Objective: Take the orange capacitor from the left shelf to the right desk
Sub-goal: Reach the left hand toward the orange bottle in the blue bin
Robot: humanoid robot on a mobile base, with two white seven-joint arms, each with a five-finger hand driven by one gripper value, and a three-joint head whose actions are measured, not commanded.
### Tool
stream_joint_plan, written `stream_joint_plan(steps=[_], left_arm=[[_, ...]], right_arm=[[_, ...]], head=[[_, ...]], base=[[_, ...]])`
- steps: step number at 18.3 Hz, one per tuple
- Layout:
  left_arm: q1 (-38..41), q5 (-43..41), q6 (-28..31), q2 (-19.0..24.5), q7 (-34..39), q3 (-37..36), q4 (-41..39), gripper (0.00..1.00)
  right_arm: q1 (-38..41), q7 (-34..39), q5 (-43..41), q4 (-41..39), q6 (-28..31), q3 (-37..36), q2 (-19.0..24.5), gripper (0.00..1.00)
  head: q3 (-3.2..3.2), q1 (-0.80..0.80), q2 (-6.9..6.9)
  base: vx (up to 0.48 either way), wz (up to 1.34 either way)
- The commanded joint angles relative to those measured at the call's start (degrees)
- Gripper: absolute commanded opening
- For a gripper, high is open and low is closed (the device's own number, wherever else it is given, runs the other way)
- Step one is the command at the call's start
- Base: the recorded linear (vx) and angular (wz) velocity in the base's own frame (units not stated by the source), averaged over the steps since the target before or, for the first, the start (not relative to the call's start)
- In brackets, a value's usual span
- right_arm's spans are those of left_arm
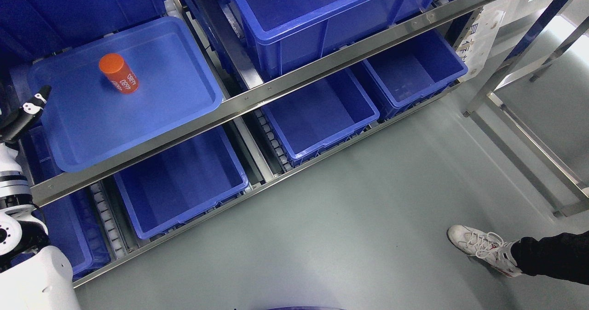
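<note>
The orange capacitor (118,73) is standing a bit tilted on the flat blue tray (175,71) on the shelf's (294,77) upper level. The left robot hand (28,110) pokes in at the tray's left edge, holding nothing, but can't tell how its fingers are set.

Around the orange capacitor (118,73) the blue tray (152,117) lay bare, so open room stood on every side of it and above. My left hand (27,112) hung at the tray's left edge, apart from the capacitor, with nothing between them but the low rim. The steel shelf rail (276,91) ran along the tray's near side (a bar to clear when reaching in from below). To the right the tall blue bin (313,20) walled that side off. The floor (368,218) lay open, save a person's shoe (481,248) at the lower right.
</note>
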Motion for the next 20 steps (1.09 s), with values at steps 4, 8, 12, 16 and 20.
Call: stream_joint_plan(steps=[4,8,12,16,20], left_arm=[[0.6,0.0,0.0,4.1,-2.1,-2.1,0.1,1.0],[0.8,-0.1,-3.5,9.5,-15.2,1.8,4.0,1.0],[0.1,-0.1,-10.7,18.1,-27.8,1.6,12.1,1.0],[-4.2,-0.1,-11.0,22.8,-32.7,-1.2,20.5,0.99],[-6.6,-0.1,-10.9,23.2,-34.5,-4.9,23.4,0.98]], right_arm=[[1.1,0.0,0.3,-1.0,0.0,-0.7,-1.0,1.0],[1.1,0.0,0.3,-1.0,0.0,-0.7,-1.0,1.0],[1.1,0.0,0.3,-1.0,0.0,-0.7,-1.0,1.0],[1.1,0.0,0.3,-1.0,0.0,-0.7,-1.0,1.0],[1.1,0.0,0.3,-1.0,0.0,-0.7,-1.0,1.0]], head=[[0.0,0.0,0.0],[0.0,0.0,0.0],[0.0,0.0,0.0],[0.0,0.0,0.0],[0.0,0.0,0.0]], base=[[0.0,0.0],[0.0,0.0],[0.0,0.0],[0.0,0.0],[0.0,0.0]])
